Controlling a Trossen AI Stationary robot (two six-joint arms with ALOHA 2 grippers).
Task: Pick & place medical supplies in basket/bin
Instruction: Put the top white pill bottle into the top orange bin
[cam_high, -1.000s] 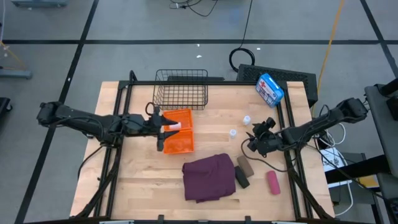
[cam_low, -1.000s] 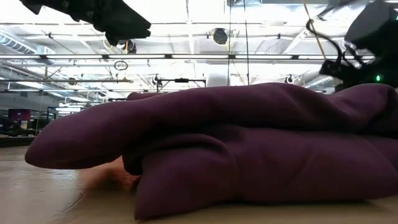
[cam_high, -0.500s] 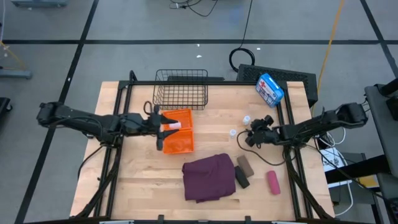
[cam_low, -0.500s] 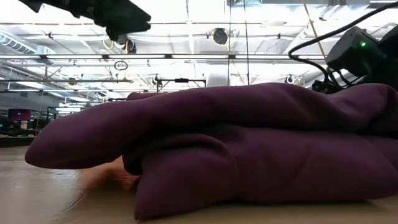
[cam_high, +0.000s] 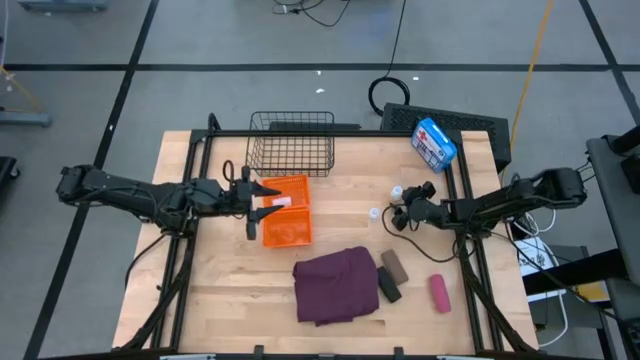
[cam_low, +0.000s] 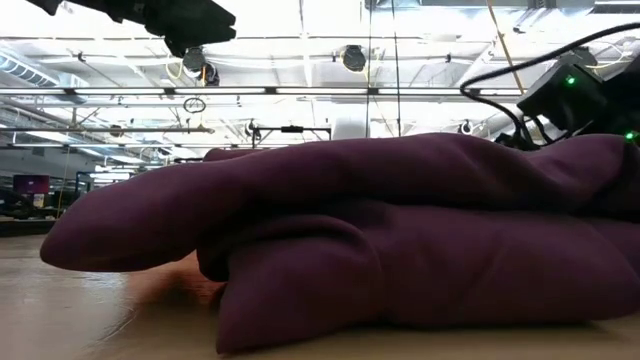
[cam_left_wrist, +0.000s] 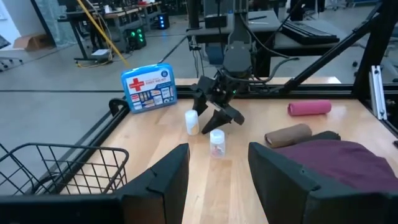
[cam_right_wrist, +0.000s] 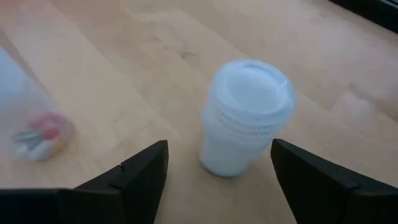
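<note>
Two little white vials (cam_high: 397, 191) stand by the right gripper (cam_high: 397, 213), its fingers wide open and empty. The left gripper (cam_high: 262, 196) is open and empty too, over the orange bin (cam_high: 296, 230).

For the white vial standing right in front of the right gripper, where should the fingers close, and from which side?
Grip the vial across its round body just below the cap, coming level from the right gripper side. It stands upright with bare table on both flanks, and the open fingers are still just short of it.

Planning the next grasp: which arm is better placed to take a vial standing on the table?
Right: its open tool faces the vial; the left tool hovers over the orange bin.
</note>
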